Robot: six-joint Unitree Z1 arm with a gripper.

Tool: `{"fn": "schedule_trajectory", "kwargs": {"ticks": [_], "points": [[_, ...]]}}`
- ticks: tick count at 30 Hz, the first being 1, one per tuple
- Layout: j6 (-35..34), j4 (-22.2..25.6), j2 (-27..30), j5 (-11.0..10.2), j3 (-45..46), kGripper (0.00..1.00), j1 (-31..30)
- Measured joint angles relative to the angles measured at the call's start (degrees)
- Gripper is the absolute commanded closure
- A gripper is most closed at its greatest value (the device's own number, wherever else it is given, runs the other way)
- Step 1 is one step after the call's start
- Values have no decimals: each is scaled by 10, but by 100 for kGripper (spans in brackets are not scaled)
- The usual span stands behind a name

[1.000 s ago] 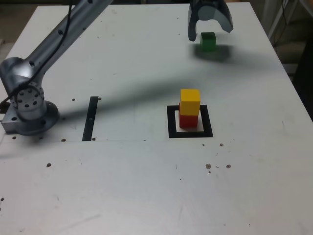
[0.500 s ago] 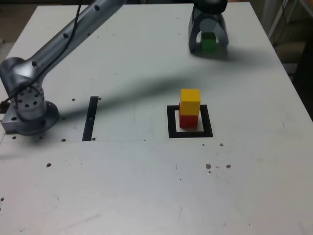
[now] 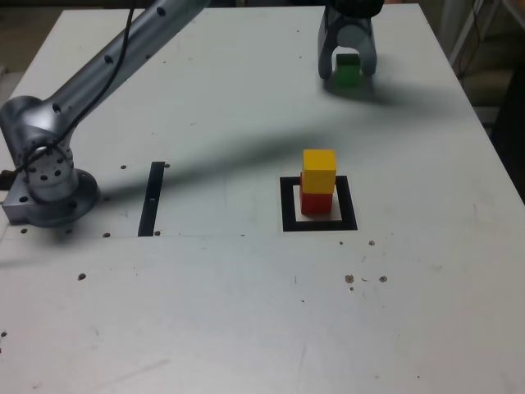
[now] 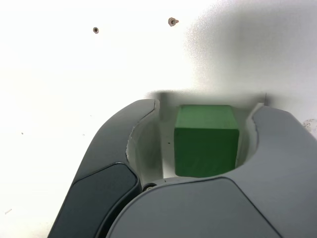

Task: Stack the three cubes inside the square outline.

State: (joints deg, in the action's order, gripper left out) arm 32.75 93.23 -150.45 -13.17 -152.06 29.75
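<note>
The green cube (image 3: 348, 69) sits on the white table at the far side, to the exterior view's right. My gripper (image 3: 348, 74) is lowered around it with one finger on each side. In the wrist view the green cube (image 4: 206, 139) lies between the fingers of the gripper (image 4: 206, 105), with a thin gap still showing on both sides, wider at one finger. The yellow cube (image 3: 319, 170) rests on the red cube (image 3: 316, 203) inside the black square outline (image 3: 289, 207) near the table's middle.
The arm's base (image 3: 49, 176) stands at the exterior view's left, and the arm reaches across the table's far half. A thin black strip (image 3: 152, 199) lies between the base and the outline. Small screw holes dot the table (image 3: 246, 312).
The gripper has come down from above the green cube to straddle it. Its fingers have narrowed from wide open to close beside the cube.
</note>
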Motion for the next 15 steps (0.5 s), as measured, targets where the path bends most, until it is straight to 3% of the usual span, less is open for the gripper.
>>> {"fn": "schedule_trajectory", "kwargs": {"ticks": [15], "points": [[0,0,5,0,4,70,-3]]}}
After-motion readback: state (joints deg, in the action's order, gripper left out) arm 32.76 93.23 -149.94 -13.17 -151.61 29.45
